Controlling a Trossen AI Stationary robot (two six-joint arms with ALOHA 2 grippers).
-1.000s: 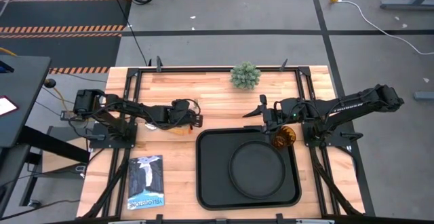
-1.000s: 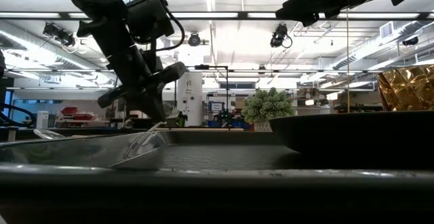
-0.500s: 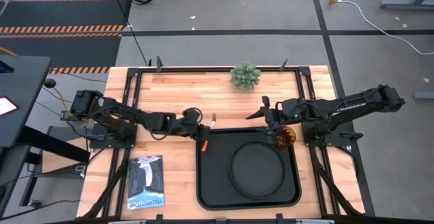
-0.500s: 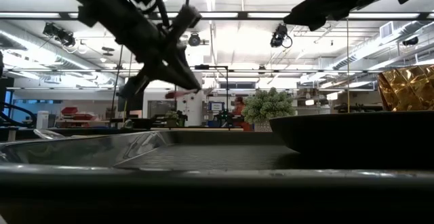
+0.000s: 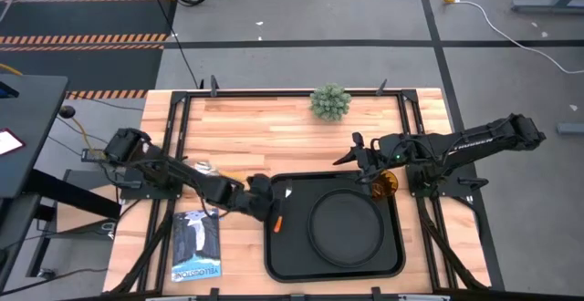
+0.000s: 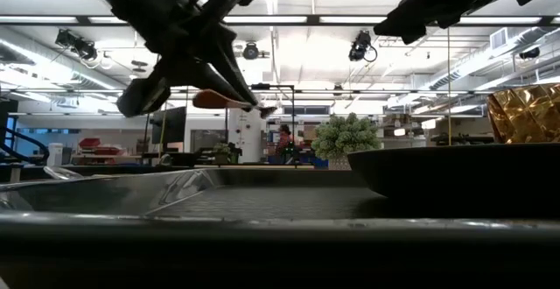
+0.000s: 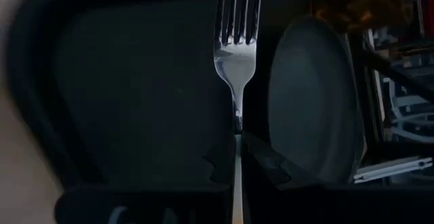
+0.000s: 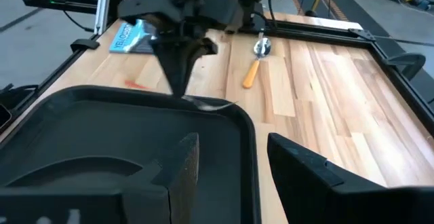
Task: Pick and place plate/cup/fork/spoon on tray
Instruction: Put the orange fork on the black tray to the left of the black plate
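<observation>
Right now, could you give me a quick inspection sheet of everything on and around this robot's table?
Surface: wooden table, black frame rails along its edges.
Job's things: tray at the front; plate on it; cup at the tray's right rim; spoon on the wood, off the tray; fork held above the tray.
Clutter: small green plant; booklet left of the tray.
Grippers: left gripper shut on the fork; right gripper open, near the cup.
Cables: black cable on the floor; white cable far right.
Surroundings: grey floor, hazard-striped mat, lab room behind.

overhead, table-level, 2 wrist views, tray (image 5: pixel 283 255) shared
</observation>
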